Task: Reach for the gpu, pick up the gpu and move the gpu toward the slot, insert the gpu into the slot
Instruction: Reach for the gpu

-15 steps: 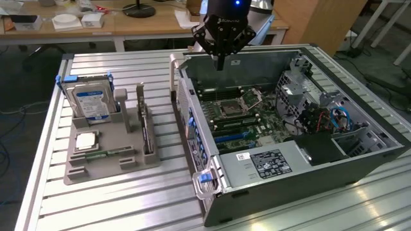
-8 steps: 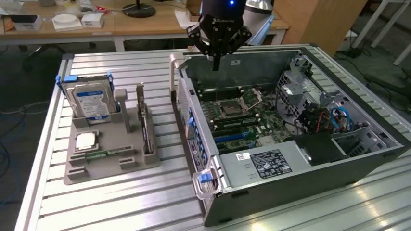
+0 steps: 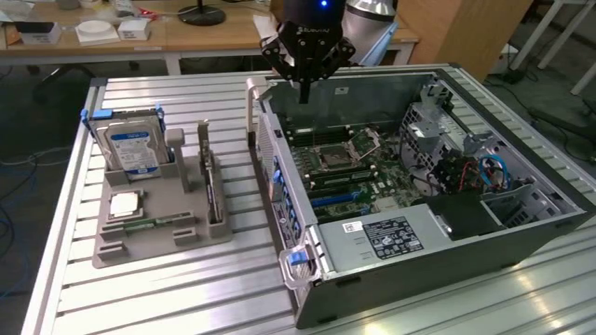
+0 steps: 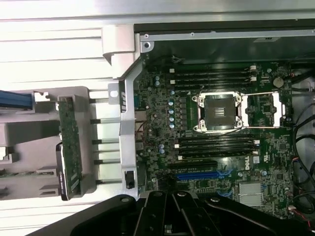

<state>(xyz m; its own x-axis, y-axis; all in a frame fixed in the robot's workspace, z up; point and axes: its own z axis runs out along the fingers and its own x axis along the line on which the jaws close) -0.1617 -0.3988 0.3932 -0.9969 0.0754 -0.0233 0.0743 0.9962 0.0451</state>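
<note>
Above the open computer case (image 3: pixel 279 174), over the far end of its tall side wall, the gripper (image 3: pixel 303 96) hangs with its fingers pressed together and nothing between them. It touches no part.

The gpu (image 3: pixel 212 188) is outside the case, just across that side wall. It stands on its long edge in a grey holder tray (image 3: pixel 158 241), well apart from the gripper and untouched. In the wrist view the card appears as a narrow green-and-dark strip held between the tray's posts. Standing it on edge probably leaves the upper edge free for a grip from above.

Inside the case the motherboard (image 3: pixel 359 171) lies flat and faces up, since the case rests on its side with the panel off. The blue slot (image 3: pixel 336 199) is on the board below the square processor socket (image 3: pixel 336 157) (empty, by the look of it), and nothing stands in it.

A blue-and-white-labelled hard drive (image 3: pixel 135 146) stands upright at the tray's far end, farther from the case than the card.

Judging by how things lie, the work stands at the reach: the card is not yet lifted and the slot is unfilled.
</note>
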